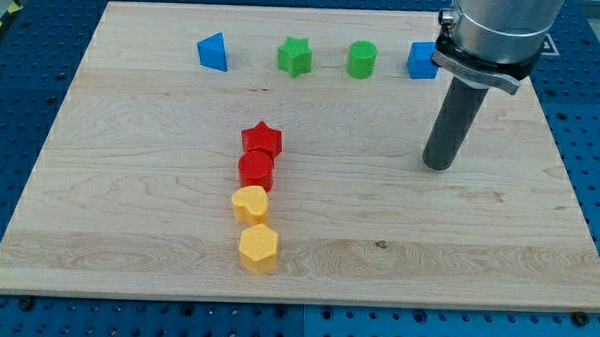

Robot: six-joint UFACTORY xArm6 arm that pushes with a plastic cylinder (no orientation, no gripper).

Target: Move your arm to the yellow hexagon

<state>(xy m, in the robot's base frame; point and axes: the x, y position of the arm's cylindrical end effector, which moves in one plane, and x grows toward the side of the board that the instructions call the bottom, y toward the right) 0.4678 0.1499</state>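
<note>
- Camera view showed my tip (437,165) resting on the wooden board (128,213), on the view's right half, touching no block.
- I had no gripper to report: the arm ended in a plain dark rod under a grey collar, so there were no jaws to stand apart or together.
- The yellow hexagon (259,248) lay well apart from my tip, off toward the view's left and lower down, close to the board's bottom edge.
- Just above the hexagon, and touching it, sat a yellow heart-like block (250,203), also far to the left of my tip.
- Above that came a red cylinder (256,170) and then a red star (262,139), the four forming a near-vertical column, all left of my tip; the star sat roughly level with it.
- Nearest to my tip was a blue cube (421,60), up toward the view's top and slightly left, partly hidden behind the arm's collar.
- Further left along the top row stood a green cylinder (362,60), a green star (295,56) and a blue triangular block (213,52), each set apart from its neighbour.
</note>
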